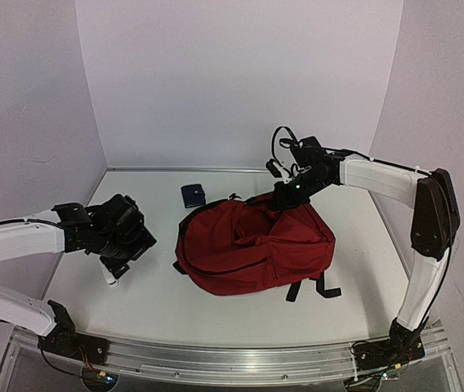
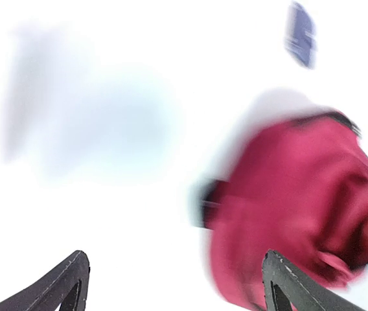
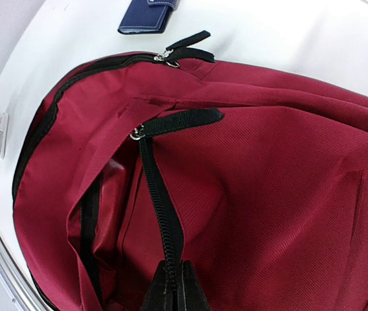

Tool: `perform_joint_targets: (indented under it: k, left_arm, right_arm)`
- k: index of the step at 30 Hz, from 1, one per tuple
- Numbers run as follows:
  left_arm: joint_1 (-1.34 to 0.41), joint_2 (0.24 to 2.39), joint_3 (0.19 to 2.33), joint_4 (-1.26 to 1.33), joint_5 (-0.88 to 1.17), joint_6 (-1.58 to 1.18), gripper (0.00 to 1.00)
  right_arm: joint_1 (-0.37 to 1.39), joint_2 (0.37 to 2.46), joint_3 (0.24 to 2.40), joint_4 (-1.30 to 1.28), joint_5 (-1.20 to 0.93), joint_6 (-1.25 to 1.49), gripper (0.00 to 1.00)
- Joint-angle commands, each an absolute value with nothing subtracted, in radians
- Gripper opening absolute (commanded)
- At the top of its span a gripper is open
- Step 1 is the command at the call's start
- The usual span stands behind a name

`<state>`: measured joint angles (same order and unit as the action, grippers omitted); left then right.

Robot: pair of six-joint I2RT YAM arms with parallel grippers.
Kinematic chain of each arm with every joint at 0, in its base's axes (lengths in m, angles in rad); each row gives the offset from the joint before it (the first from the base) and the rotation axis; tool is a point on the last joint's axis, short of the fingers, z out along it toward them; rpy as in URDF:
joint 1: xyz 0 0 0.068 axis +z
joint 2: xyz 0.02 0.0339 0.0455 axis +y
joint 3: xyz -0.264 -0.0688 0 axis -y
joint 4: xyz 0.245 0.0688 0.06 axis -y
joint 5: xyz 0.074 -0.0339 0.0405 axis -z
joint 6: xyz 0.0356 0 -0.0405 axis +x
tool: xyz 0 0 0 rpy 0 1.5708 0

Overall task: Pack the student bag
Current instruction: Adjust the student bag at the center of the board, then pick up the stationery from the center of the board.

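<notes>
The dark red student bag (image 1: 252, 245) lies in the middle of the table, its black straps toward the near right. My right gripper (image 1: 285, 196) is shut on the bag's black zipper trim at the far top edge and holds that edge up. In the right wrist view the fingertips (image 3: 190, 295) pinch the zipper trim (image 3: 158, 194), beside a gap into the bag (image 3: 106, 220). My left gripper (image 1: 130, 249) is open and empty, left of the bag, well above the table. The left wrist view is blurred; the bag (image 2: 300, 207) shows at its right.
A small dark blue wallet-like case (image 1: 193, 194) lies behind the bag at the far middle; it also shows in the right wrist view (image 3: 148, 16) and the left wrist view (image 2: 300, 34). A small white object (image 1: 111, 279) lies by my left gripper.
</notes>
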<state>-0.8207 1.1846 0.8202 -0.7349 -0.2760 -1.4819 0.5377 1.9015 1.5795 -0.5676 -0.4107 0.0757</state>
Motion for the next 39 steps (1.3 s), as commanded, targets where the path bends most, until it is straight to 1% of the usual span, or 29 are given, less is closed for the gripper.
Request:
perform_joint_targets:
  k: [1, 4, 7, 11, 15, 21, 25, 34, 39]
  left_arm:
    - [-0.818, 1.166, 0.819, -1.162, -0.407, -1.731, 0.97]
    - [-0.813, 1.196, 0.835, -1.257, -0.432, -1.785, 1.00]
    - [-0.771, 1.198, 0.822, -1.251, -0.434, -1.757, 0.99]
    - [-0.654, 1.111, 0.763, -1.101, -0.424, -1.579, 0.97]
    - [-0.516, 1.065, 0.724, -0.948, -0.365, -1.374, 0.95]
    - [-0.405, 1.173, 0.715, -0.758, -0.251, -1.175, 0.96]
    - [-0.372, 1.247, 0.684, -0.659, -0.187, -1.132, 0.96]
    - [-0.356, 1.358, 0.611, -0.513, -0.117, -1.150, 0.78]
    - [-0.351, 1.413, 0.571, -0.402, -0.069, -1.148, 0.58]
  right_arm:
    - [0.529, 1.865, 1.585, -0.506, -0.421, 0.078, 0.00]
    - [0.529, 1.860, 1.584, -0.506, -0.423, 0.071, 0.00]
    - [0.530, 1.855, 1.585, -0.508, -0.432, 0.067, 0.00]
    - [0.529, 1.848, 1.578, -0.508, -0.443, 0.060, 0.00]
    - [0.529, 1.849, 1.578, -0.509, -0.462, 0.058, 0.00]
    - [0.530, 1.844, 1.583, -0.514, -0.475, 0.055, 0.00]
    - [0.530, 1.842, 1.583, -0.523, -0.476, 0.050, 0.00]
    - [0.531, 1.849, 1.591, -0.534, -0.482, 0.045, 0.00]
    - [0.531, 1.851, 1.597, -0.541, -0.483, 0.041, 0.00]
